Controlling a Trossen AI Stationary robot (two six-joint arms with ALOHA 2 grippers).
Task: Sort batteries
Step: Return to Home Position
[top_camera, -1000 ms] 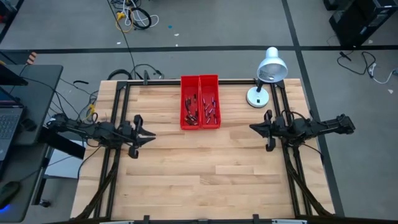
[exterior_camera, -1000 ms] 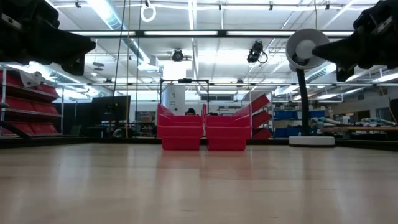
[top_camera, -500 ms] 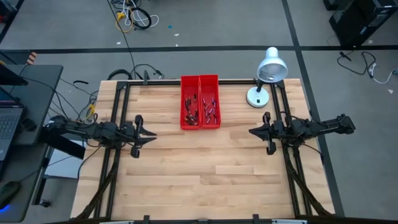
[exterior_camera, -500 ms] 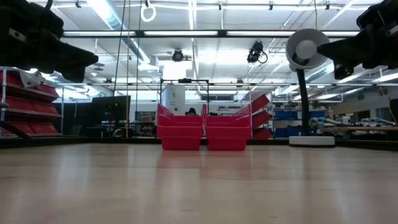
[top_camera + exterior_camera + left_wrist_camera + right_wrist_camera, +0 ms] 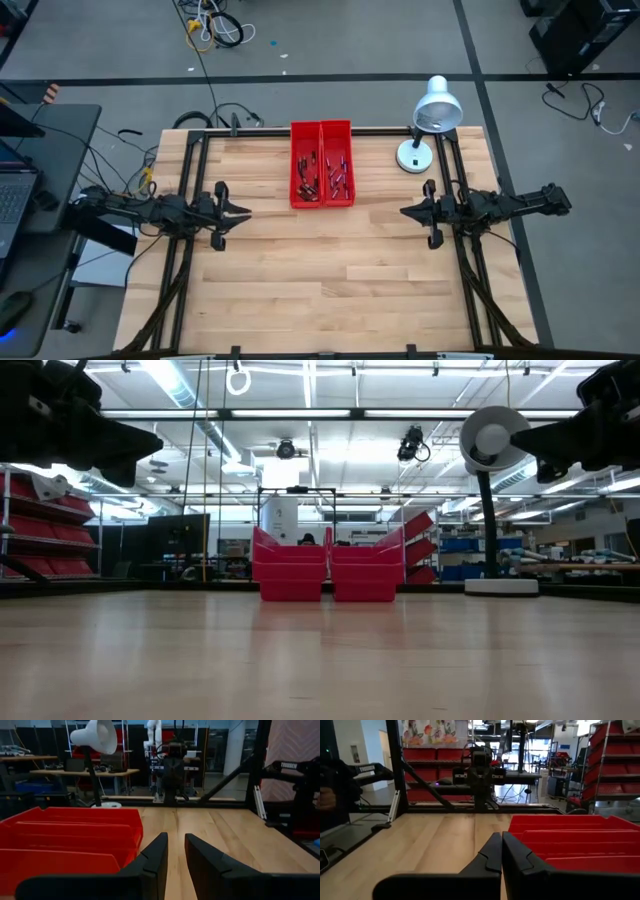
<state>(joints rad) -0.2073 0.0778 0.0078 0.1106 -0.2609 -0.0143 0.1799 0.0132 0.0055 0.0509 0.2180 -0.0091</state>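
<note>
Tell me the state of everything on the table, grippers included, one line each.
Left gripper: slightly open, empty.
Right gripper: shut, empty.
Left red bin: upright, holds batteries.
Right red bin: upright beside it, holds batteries too.
Lamp: upright at the table's corner.

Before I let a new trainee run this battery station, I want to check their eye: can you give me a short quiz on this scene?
1. True or false: some batteries lie on the table outside the red bins.
2. Which is shut? A) left pincer B) right pincer C) both
3. Fill in: the white lamp stands at the table's far corner on the ___ arm's side.
Key: 1 false; 2 B; 3 right.
</note>
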